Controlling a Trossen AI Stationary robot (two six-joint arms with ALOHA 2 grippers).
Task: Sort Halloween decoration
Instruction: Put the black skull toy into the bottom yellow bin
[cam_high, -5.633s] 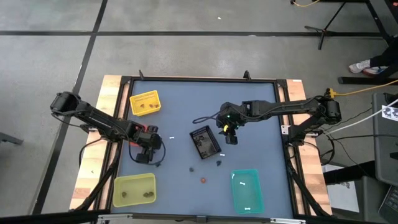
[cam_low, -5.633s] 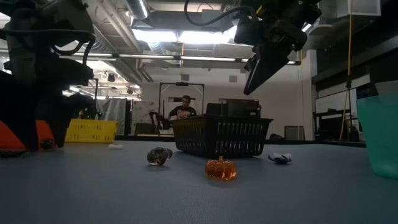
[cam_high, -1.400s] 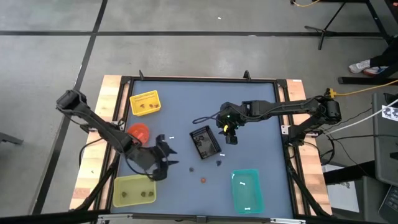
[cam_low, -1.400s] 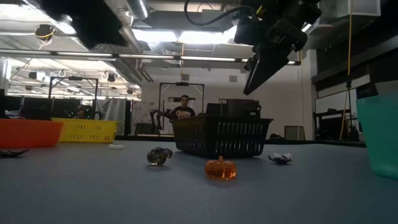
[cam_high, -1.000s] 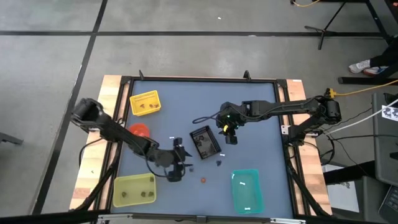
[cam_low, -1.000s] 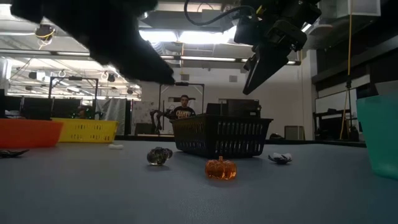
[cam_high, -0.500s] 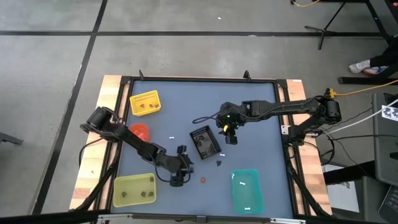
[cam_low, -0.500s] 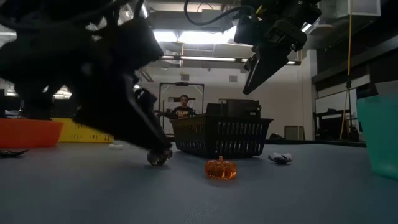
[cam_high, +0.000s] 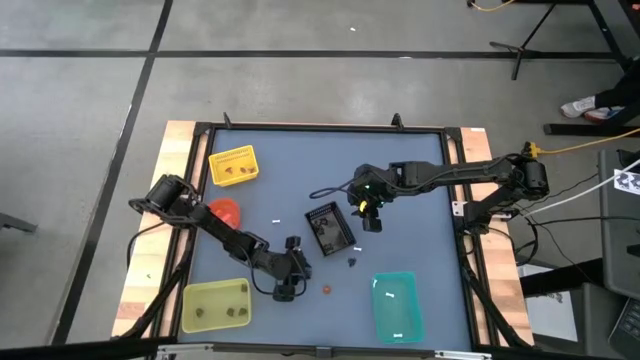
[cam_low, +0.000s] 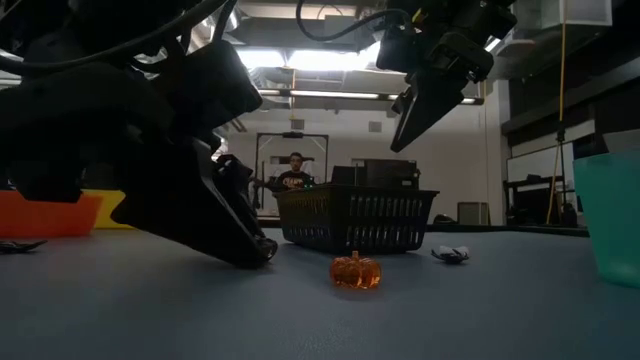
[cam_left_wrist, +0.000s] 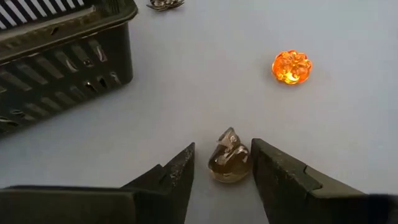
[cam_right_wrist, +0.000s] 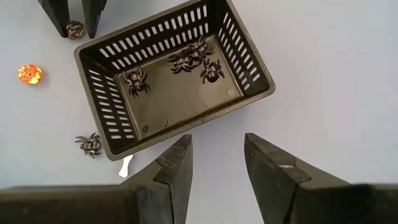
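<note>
Trinket of smoky, glossy resin, small and lumpy (cam_left_wrist: 229, 161), sits on the blue-grey table (cam_high: 270, 180) just beside the black slotted plastic basket (cam_high: 328, 228). The left gripper (cam_left_wrist: 222, 169) is lowered around it, fingers spread to either side with narrow gaps, not yet pinching. An orange translucent pumpkin bead (cam_left_wrist: 291, 66) lies near on the open table, and a dark plastic spider (cam_right_wrist: 89, 144) rests just outside the basket wall. More spiders lie inside the basket.

The trinket looks light, hard and slick, so it would likely skid or pop out under an off-centre squeeze; its broad rounded lower body seems the safest place to grip.

The right gripper (cam_right_wrist: 214, 165) hangs above the basket's edge, fingers apart and holding nothing. A yellow-green tray (cam_high: 215, 304), teal tray (cam_high: 397, 305), yellow basket (cam_high: 233, 166) and orange dish (cam_high: 224, 211) stand farther out around the table.
</note>
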